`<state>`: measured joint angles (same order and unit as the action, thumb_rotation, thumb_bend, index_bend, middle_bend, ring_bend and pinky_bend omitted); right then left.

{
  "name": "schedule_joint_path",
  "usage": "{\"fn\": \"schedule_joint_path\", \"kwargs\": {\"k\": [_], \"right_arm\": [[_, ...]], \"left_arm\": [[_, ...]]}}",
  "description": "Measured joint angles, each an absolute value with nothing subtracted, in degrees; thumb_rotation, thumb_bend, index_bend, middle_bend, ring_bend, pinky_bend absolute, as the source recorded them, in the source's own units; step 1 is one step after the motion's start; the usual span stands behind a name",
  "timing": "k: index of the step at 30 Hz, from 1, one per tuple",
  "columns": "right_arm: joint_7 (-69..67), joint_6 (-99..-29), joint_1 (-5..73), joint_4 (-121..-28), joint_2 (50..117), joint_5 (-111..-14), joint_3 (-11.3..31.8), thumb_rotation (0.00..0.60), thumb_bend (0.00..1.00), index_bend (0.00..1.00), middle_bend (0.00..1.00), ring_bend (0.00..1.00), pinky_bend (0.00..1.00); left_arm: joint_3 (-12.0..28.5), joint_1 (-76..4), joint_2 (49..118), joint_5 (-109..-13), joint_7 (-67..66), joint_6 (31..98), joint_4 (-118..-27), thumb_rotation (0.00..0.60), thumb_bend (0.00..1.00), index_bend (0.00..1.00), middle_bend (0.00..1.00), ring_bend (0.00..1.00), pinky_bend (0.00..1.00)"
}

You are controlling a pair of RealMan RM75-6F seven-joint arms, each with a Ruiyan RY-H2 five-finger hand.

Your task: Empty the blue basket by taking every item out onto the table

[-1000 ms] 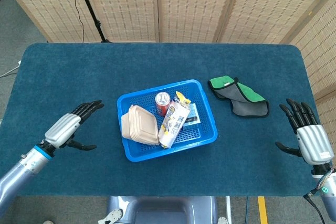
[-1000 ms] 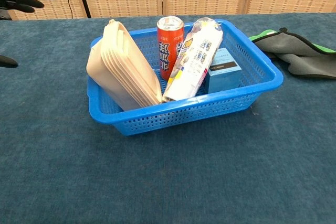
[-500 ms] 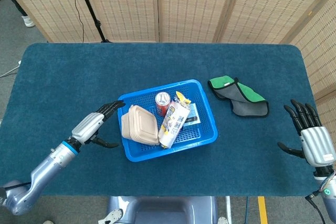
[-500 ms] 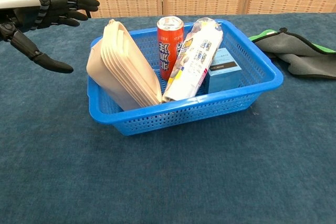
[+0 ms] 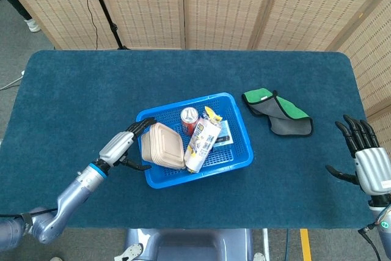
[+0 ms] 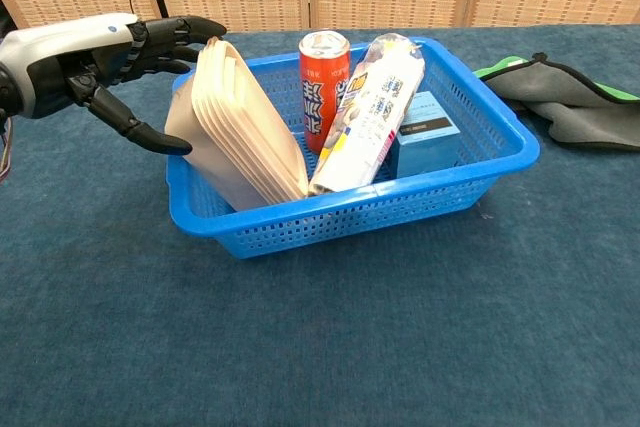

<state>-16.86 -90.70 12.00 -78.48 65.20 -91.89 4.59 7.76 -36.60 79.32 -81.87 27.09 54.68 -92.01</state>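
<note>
The blue basket (image 5: 235, 154) (image 6: 470, 182) sits mid-table. Inside it lean a stack of beige clamshell boxes (image 5: 162, 145) (image 6: 240, 132), a red can (image 5: 189, 118) (image 6: 322, 82), a white snack bag (image 5: 203, 140) (image 6: 368, 112) and a small blue box (image 5: 222, 134) (image 6: 422, 127). My left hand (image 5: 125, 145) (image 6: 95, 57) is open at the basket's left side, fingers spread beside the beige boxes, thumb near the rim; contact is unclear. My right hand (image 5: 366, 160) is open at the table's far right edge, holding nothing, and the chest view does not show it.
A green and grey cloth (image 5: 278, 111) (image 6: 565, 97) lies on the table right of the basket. Woven folding screens (image 5: 214, 4) stand behind the table. The blue table surface (image 5: 79, 90) stretches wide on the left and in front.
My left hand has moved right, from the open table to the basket's left side by the beige boxes. My right hand drifted slightly down and right.
</note>
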Motion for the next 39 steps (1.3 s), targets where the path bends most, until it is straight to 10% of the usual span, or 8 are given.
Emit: {"fn": "schedule_joint_path", "kwargs": {"k": [4, 7, 12, 39], "right_arm": [[-16.88, -91.05, 11.82, -78.59, 65.12, -92.19, 4.71, 0.6, 0.0, 0.0, 0.0, 0.0, 0.0], [-17.1, -91.17, 11.73, -78.59, 65.04, -92.28, 4.81, 0.6, 0.0, 0.0, 0.0, 0.0, 0.0], [-17.62, -91.31, 11.59, -78.6, 64.94, -92.31, 4.98, 0.6, 0.0, 0.0, 0.0, 0.0, 0.0], [-16.25, -92.48, 10.85, -79.77, 64.81, -93.49, 5.2, 0.6, 0.0, 0.0, 0.0, 0.0, 0.0]], "left_arm": [[8.05, -36.92, 82.18, -81.57, 27.73, 55.22, -90.72, 0.6, 0.01, 0.0, 0.0, 0.0, 0.08], [8.37, -36.73, 83.77, -81.03, 27.7, 56.55, -90.09, 0.6, 0.23, 0.0, 0.0, 0.01, 0.3], [9.6, -35.86, 86.97, -79.04, 26.21, 59.71, -89.26, 0.6, 0.47, 0.32, 0.12, 0.21, 0.51], [20.48, -31.78, 73.33, -78.8, 32.37, 72.35, -93.9, 0.6, 0.52, 0.43, 0.22, 0.27, 0.53]]}}
